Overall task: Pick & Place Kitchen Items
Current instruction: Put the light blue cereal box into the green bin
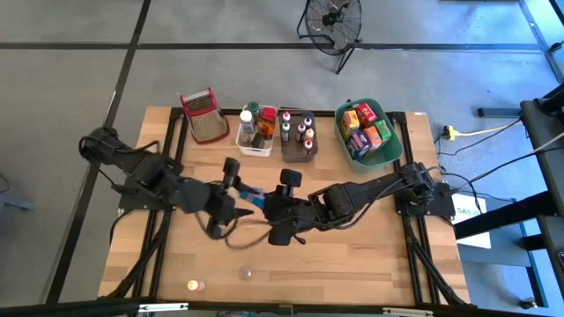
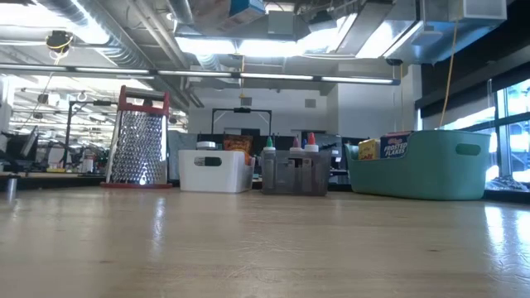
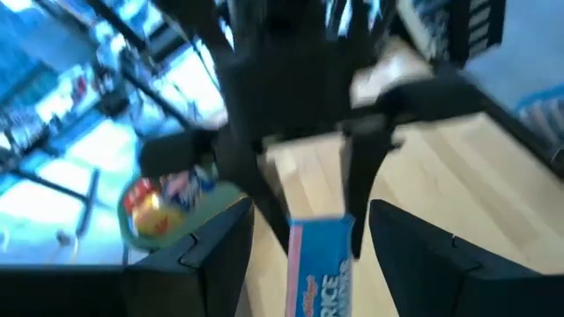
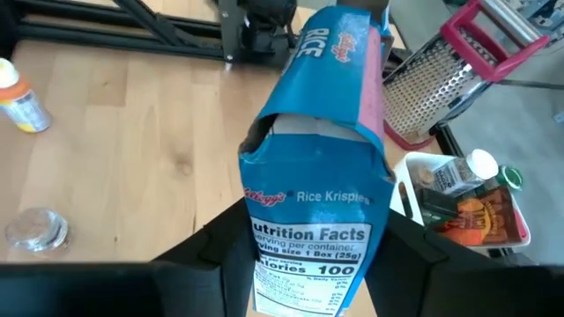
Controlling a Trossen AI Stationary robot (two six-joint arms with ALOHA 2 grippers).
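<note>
A small blue Rice Krispies box point(image 1: 252, 194) is held up above mid-table between my two grippers. The right gripper point(image 1: 267, 205) comes from the table's right and is shut on the box point(image 4: 310, 220). The left gripper point(image 1: 240, 195) comes from the left and is open. Its fingers stand on either side of the box's other end point(image 3: 319, 264) without touching it. The box's top is dented and torn point(image 4: 264, 134). More kitchen items fill the bins at the far edge. A small bottle point(image 4: 18, 99) and a jar point(image 4: 35, 229) stand on the table. My right gripper pinches the blue box between its two fingers on the box's two long sides, near the end with the nutrition panel point(image 4: 308, 264). The fingers lie along the box. It is lifted clear of the table.
Along the far edge stand a red-rimmed grater point(image 1: 203, 114), a white bin point(image 1: 256, 132), a grey bin of bottles point(image 1: 298, 136) and a green bin of boxes point(image 1: 368, 132). Two small jars point(image 1: 196, 284) point(image 1: 246, 274) stand near the near edge. Bare wood lies between them and the arms.
</note>
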